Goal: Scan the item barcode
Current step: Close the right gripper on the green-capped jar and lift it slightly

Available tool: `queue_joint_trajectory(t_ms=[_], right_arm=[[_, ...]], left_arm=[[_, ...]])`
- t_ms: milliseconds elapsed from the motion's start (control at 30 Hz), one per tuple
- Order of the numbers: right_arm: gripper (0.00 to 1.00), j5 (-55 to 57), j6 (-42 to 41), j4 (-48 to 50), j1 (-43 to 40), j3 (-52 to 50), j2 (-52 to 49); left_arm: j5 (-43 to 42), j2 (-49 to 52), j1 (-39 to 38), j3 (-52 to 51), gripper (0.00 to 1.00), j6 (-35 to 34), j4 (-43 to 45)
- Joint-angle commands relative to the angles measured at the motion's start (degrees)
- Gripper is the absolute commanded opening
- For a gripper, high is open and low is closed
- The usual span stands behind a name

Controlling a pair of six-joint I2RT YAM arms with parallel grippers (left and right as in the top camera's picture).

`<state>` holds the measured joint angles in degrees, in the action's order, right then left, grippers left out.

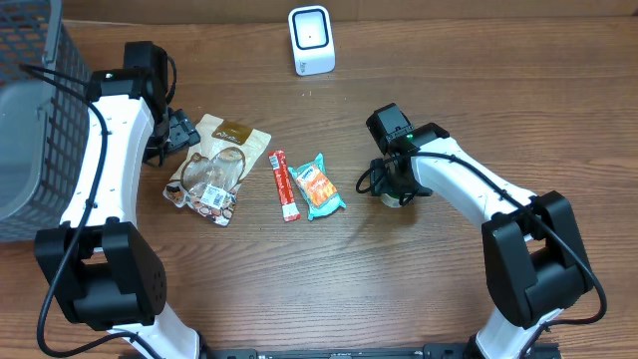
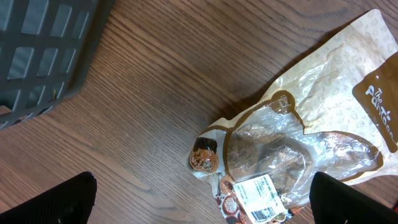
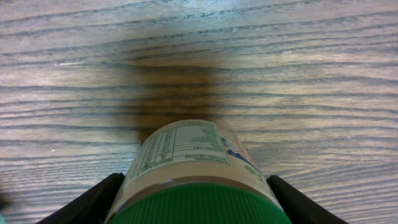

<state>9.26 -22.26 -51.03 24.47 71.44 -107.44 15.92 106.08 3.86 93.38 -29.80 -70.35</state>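
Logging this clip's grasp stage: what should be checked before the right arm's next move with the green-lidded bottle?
1. Green-lidded beige plastic bottle sits centred between the right gripper fingers: ok.
2. Fingers firmly gripping the bottle: cannot tell.
3. Bottle's barcode located: cannot tell; only its nutrition panel shows.
4. White box-shaped scanner unobstructed: ok.
5. Left gripper open, holding nothing, away from the bottle: ok.
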Motion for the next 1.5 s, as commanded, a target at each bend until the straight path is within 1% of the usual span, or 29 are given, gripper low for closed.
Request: queue_joint_trajectory(t_ms=[0, 100, 433, 600, 733, 833, 900, 933, 1200, 1233, 1300, 1467], right_arm=[[0.62, 1.01, -0.07, -0.04, -0.09, -0.2, -0.07], [0.59, 1.01, -0.07, -0.02, -0.09, -0.2, -0.07], [0.57, 1.01, -0.07, -0.07, -0.09, -0.2, -0.07], [0.51, 1.01, -0.07, -0.09, -0.09, -0.2, -0.07], [0.5, 1.01, -0.07, -0.31, -0.09, -0.2, -0.07], [0.46, 1.01, -0.07, -0.28, -0.09, -0.2, -0.07], [0.39, 1.01, -0.07, -0.31, -0.09, -0.2, -0.07], [0.38, 1.01, -0.07, -0.31, -0.09, -0.2, -0.07], [0.36, 1.01, -0.07, -0.76, -0.09, -0.2, -0.07], [0.33, 1.01, -0.07, -0.74, -0.09, -0.2, -0.07], [0.33, 1.01, -0.04, -0.79, -0.09, -0.2, -0.07], [0.38, 1.01, -0.04, -0.94, -0.09, -0.2, -0.07]], left_arm=[[0.76, -0.46, -0.09, 1.07, 1.0, 0.04, -0.09], [0.76, -0.46, -0.09, 1.07, 1.0, 0.02, -0.09], [0.76, -0.46, -0.09, 1.07, 1.0, 0.02, -0.09], [0.76, -0.46, -0.09, 1.07, 1.0, 0.04, -0.09], [0.76, -0.46, -0.09, 1.07, 1.0, 0.02, -0.09], [0.76, -0.46, -0.09, 1.07, 1.0, 0.04, -0.09], [0.76, -0.46, -0.09, 1.07, 1.0, 0.02, -0.09], [0.76, -0.46, -0.09, 1.07, 1.0, 0.02, -0.09], [0.76, -0.46, -0.09, 1.07, 1.0, 0.04, -0.09], [0.76, -0.46, -0.09, 1.07, 1.0, 0.04, -0.09], [0.76, -0.46, -0.09, 1.07, 1.0, 0.04, -0.09], [0.74, -0.46, -0.09, 1.07, 1.0, 0.04, -0.09]])
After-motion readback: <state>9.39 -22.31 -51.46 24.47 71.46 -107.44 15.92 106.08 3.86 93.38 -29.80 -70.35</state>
